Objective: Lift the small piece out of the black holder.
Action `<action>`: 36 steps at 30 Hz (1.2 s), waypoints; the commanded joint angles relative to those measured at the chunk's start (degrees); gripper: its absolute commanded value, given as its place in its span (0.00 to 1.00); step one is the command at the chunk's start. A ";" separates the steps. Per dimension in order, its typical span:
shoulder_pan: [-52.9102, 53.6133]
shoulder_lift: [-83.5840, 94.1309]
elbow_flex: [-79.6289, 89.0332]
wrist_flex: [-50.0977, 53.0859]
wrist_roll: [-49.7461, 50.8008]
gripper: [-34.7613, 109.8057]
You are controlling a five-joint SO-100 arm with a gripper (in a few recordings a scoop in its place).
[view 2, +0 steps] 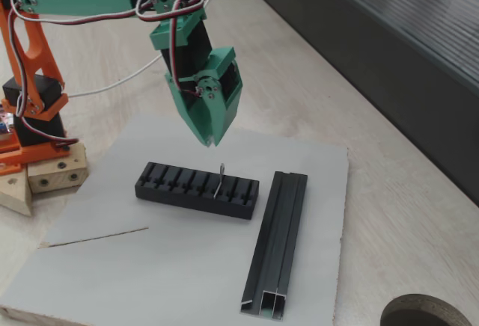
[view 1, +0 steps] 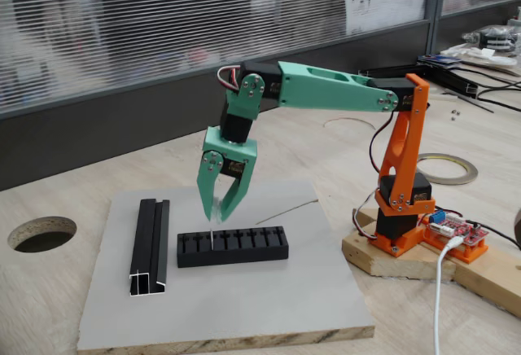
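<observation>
Nearest the camera, 1 black channel rail (view 2: pixel 275 245) lies on the grey board (view 2: pixel 179 281), just beside 1 black slotted holder (view 2: pixel 196 189). 1 small silvery pin (view 2: pixel 220 179) stands upright in a slot near the holder's rail end, top poking out. 1 green gripper (view 2: pixel 209 140) hangs above it, tips apart from the pin in this fixed view; in a fixed view the gripper (view 1: pixel 216 215) looks nearly on the pin (view 1: pixel 212 237). Jaws look almost closed, holding nothing, though that is hard to confirm. Step: approach before grasp. Next: open slightly, descend, pinch, lift straight. 1 thin cut in the board runs behind.
</observation>
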 commanded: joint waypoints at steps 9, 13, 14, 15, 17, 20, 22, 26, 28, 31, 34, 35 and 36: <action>-1.14 0.09 0.35 0.18 1.23 0.29; -1.32 -2.99 0.35 -0.18 1.23 0.29; -1.32 -2.99 0.35 -0.18 1.23 0.29; -1.23 -2.99 0.35 -0.18 1.14 0.30; -1.05 -2.81 0.35 -0.18 1.14 0.32; -0.97 -2.72 0.35 -0.18 1.14 0.37; -1.14 -2.64 0.35 -0.09 1.14 0.39; -1.32 -2.64 0.26 0.09 1.14 0.42; -1.32 -2.64 0.26 0.44 1.14 0.42; -1.41 -2.64 0.26 0.62 1.14 0.41; -1.41 -2.64 0.26 0.70 1.14 0.41; -1.41 -2.64 0.26 0.70 1.14 0.41; -1.49 -2.81 0.26 0.70 1.14 0.41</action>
